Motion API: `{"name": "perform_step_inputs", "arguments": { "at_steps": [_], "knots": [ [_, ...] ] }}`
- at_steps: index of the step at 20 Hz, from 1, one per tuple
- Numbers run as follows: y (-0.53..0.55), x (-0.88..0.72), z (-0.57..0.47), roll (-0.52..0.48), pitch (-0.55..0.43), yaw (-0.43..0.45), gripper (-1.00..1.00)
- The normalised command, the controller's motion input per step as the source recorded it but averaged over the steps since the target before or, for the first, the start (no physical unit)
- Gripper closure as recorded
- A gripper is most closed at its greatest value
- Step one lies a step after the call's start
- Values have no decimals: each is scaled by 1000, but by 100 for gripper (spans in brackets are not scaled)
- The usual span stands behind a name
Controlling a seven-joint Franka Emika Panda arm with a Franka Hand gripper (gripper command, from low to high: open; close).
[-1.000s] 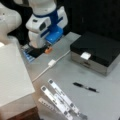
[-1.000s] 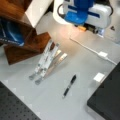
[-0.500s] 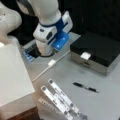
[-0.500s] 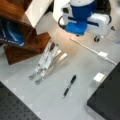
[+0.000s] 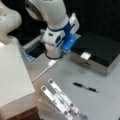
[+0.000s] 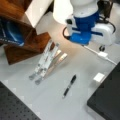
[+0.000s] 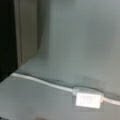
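Your gripper (image 5: 53, 56) is hovering above the white cable plug (image 7: 87, 98), lower right in the wrist view; jaws hidden, can't tell. It's looking light and rigid, so grasp its flat sides.

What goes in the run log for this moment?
gripper: well above white cable plug | pen: lying apart on table | metal stand: untouched

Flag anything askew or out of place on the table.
Nothing spilled or broken. A white cable with an inline block trails loose across the grey table, right below the end effector. A black pen lies alone, and a folded metal stand lies flat on its side.
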Motion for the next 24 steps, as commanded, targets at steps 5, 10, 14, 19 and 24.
{"name": "perform_step_inputs", "arguments": {
  "at_steps": [5, 10, 14, 19, 24],
  "knots": [
    [72, 304, 27, 240, 99, 68, -100],
    [93, 318, -92, 281, 54, 43, -100],
    [78, 289, -105, 258, 21, 52, -100],
    [43, 269, -42, 251, 11, 50, -100],
    [-17, 277, -39, 298, 39, 68, -100]
  ]
}}
